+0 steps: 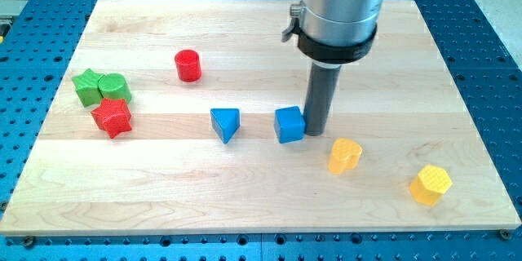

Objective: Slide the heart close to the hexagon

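The yellow heart lies right of centre, toward the view's bottom. The yellow hexagon lies near the view's bottom right, a short gap from the heart. My tip rests on the board just up and left of the heart, apart from it, and right beside the right face of a blue cube.
A blue triangle lies left of the blue cube. A red cylinder stands at upper left. A green star, a green cylinder and a red star cluster at the far left. The wooden board sits on a blue perforated table.
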Tool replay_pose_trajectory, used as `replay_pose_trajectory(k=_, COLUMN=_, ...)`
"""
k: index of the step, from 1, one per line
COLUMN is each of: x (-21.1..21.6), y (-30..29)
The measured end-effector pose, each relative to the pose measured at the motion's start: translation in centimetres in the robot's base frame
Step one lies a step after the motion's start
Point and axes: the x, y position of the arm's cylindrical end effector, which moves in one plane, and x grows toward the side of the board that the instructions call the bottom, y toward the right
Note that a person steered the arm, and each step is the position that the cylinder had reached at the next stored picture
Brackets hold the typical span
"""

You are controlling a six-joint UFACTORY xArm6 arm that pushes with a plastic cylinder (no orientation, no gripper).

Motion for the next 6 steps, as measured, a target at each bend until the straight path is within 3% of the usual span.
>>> replay_pose_trajectory(k=1, x=1.5, y=-0.5)
replay_pose_trajectory(k=3, x=3.3, y=5.2)
replay_pose_trajectory(k=4, x=4.2, y=0.6)
replay_pose_trajectory(k=6, x=6.3, y=6.3)
